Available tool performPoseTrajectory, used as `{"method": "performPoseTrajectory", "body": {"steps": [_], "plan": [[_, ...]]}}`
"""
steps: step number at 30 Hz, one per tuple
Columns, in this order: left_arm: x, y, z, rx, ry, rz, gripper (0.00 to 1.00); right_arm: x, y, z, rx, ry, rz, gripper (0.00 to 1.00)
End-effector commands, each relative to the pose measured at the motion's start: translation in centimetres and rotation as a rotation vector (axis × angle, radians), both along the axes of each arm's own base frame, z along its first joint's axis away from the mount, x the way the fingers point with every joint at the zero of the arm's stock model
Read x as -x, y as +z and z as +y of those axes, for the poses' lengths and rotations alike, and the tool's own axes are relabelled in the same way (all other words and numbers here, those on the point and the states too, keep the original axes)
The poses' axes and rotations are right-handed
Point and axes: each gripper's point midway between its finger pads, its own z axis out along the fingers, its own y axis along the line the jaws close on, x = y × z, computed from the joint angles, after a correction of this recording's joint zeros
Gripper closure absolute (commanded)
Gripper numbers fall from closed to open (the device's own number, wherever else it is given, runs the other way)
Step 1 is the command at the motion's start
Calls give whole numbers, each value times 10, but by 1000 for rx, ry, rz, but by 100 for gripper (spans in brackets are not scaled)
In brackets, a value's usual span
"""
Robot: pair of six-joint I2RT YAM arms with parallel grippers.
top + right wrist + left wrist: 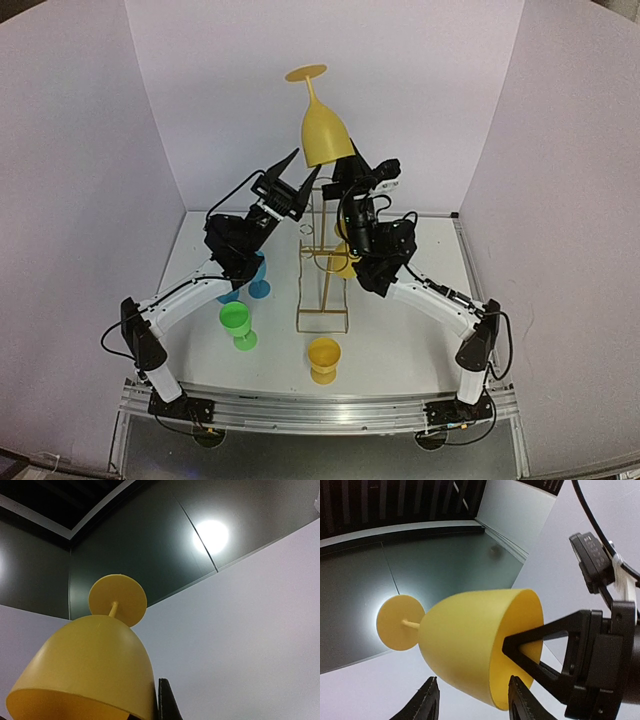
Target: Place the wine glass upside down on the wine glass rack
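White walls behind | right gripper (352, 165) clamped the inverted wine glass (325, 130) by its rim, above the wine glass rack (322, 270) | left gripper (305, 165) gaped empty alongside | step: transfer | next: lower, align stem with loop

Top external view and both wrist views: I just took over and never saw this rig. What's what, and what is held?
The top view looks down from behind on two robot arms bolted at the near edge of the table. The other two pictures come from a camera on each wrist. The right hand grips a yellow wine glass by its rim, upside down, high above the gold wire rack. The left hand is open beside it. On the table stand a green glass, a blue glass and another yellow glass.
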Motion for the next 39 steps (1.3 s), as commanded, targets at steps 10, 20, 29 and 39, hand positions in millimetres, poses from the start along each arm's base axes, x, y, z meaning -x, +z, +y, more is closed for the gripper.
{"method": "performPoseTrajectory", "body": {"steps": [10,20,29,39], "plan": [[3,44,33,176,65,-17,86,1,-10,11,21,-51,-9,100],[-1,38,32,143,129,-55,100,7,-26,24,139,-40,-36,94],[13,19,35,83,198,-293,100,21,-68,22,417,52,110,12],[32,-16,22,24,232,-554,100,42,-84,-19,588,355,328,10]]}}
